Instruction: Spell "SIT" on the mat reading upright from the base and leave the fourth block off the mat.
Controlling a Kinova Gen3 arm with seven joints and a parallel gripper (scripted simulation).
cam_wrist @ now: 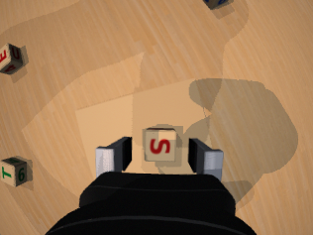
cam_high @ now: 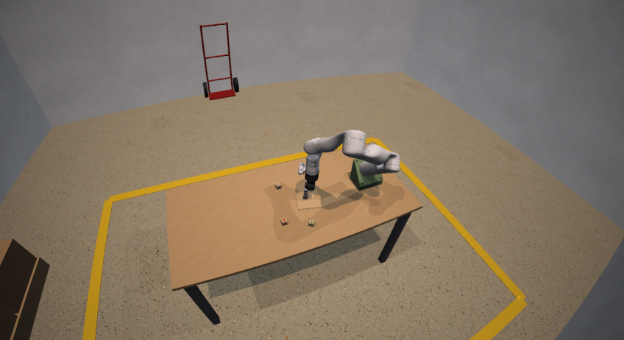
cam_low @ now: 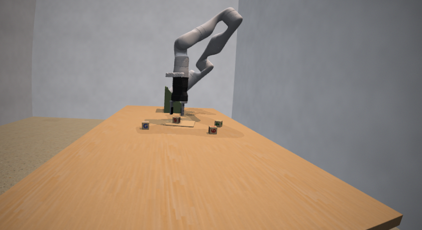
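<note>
The S block (cam_low: pixel 176 120) (cam_wrist: pixel 160 145) is seen on the mat (cam_high: pixel 309 203) (cam_low: pixel 187 124) (cam_wrist: pixel 99 118). Above it, the gripper (cam_high: pixel 306 196) (cam_low: pixel 176 113) (cam_wrist: pixel 159 150) is held open, nothing grasped

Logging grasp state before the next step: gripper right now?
Gripper: open, holding nothing, poised above the red S block.
</note>
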